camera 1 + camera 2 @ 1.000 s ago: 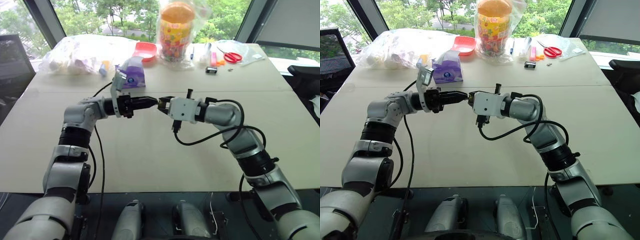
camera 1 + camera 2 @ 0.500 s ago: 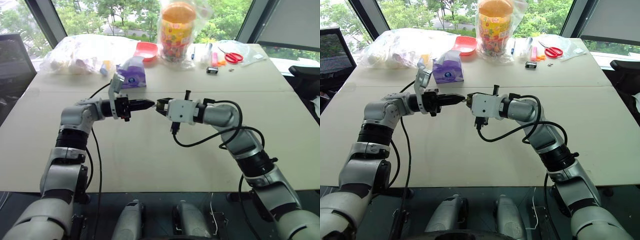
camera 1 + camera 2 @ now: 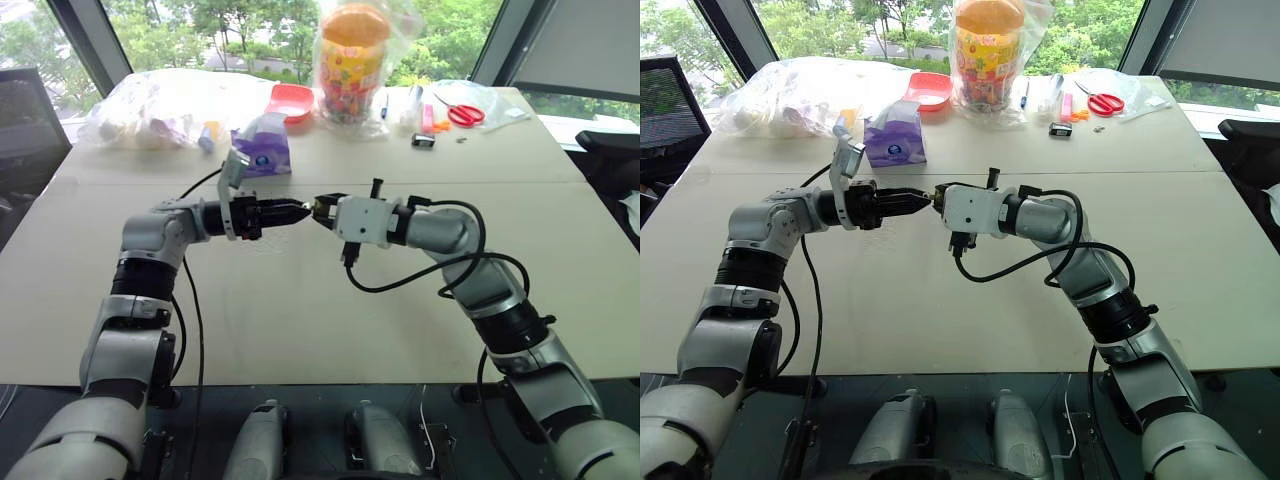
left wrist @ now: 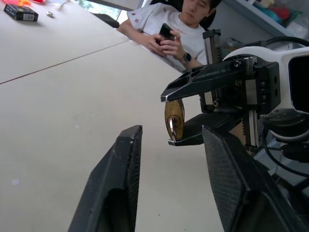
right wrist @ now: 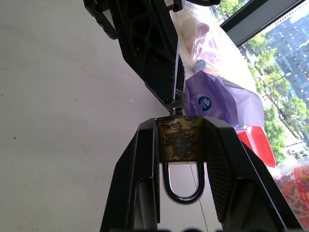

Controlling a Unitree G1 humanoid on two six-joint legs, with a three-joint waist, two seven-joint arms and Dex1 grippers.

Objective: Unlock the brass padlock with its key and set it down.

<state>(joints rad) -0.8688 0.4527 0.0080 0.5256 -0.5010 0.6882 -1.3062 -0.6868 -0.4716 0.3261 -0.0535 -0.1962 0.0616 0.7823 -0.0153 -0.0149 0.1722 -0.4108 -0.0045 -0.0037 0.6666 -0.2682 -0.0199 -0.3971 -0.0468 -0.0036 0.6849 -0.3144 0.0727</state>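
Bench [image 3: 300, 310]: pale beige top with a seam running across it; the near half is bare, loose goods are lined along the far edge.
Room: windows behind the bench with green trees outside; a dark chair [image 3: 25, 120] at 9 o'clock of the bench; a seated person [image 4: 176, 29] holding a phone in the left wrist view.
Far edge, 10 o'clock: clear plastic bags [image 3: 160, 110] of small items.
Far edge, 11 o'clock: purple tissue pack [image 3: 265, 145], with a red dish [image 3: 292, 100] just behind it.
Far edge, 12 o'clock: bagged orange-lidded jar [image 3: 350, 60] of coloured pieces.
Far edge, 1 o'clock: red-handled scissors [image 3: 465, 113]; a small black box [image 3: 423, 141] near them.
Brass padlock [image 5: 179, 138]: held in the air above mid-bench, body pinched between the right gripper's fingers, shackle toward that wrist.
Key [image 5: 177, 102]: seated in the padlock's end opposite the shackle, its head at the left gripper's fingertips.
Right gripper [image 3: 322, 209]: clamped on the brass padlock, pointing toward 9 o'clock.
Left gripper [image 3: 297, 209]: pointing toward 3 o'clock, tips meeting the key; fingers slightly apart in the left wrist view, and I cannot tell whether they pinch the key.
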